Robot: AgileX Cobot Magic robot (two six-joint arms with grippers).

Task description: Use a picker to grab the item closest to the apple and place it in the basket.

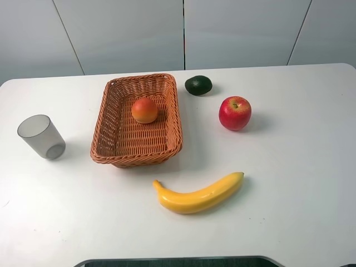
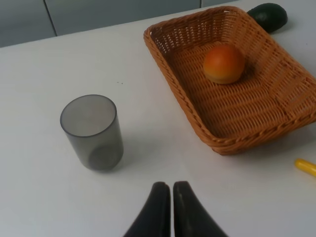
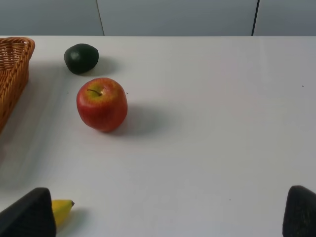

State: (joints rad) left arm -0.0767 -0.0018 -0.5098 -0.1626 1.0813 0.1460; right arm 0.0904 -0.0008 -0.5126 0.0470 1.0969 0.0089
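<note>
A red apple (image 1: 235, 113) (image 3: 102, 104) lies on the white table, right of the wicker basket (image 1: 121, 149) (image 2: 256, 118). A dark green avocado (image 1: 198, 85) (image 3: 81, 58) (image 2: 268, 16) sits just behind the apple, near the basket's far right corner. An orange fruit (image 1: 144, 110) (image 2: 224, 64) rests inside the basket. A yellow banana (image 1: 199, 194) (image 3: 61, 210) (image 2: 306, 166) lies in front. My left gripper (image 2: 172, 190) is shut and empty, high over the table by the cup. My right gripper (image 3: 170, 210) is open, fingers wide apart, some way short of the apple. Neither arm shows in the high view.
A translucent grey cup (image 1: 41, 136) (image 2: 93, 132) stands upright left of the basket. Grey wall panels (image 1: 183, 30) run behind the table's far edge. A dark rim (image 1: 178, 261) shows at the table's near edge.
</note>
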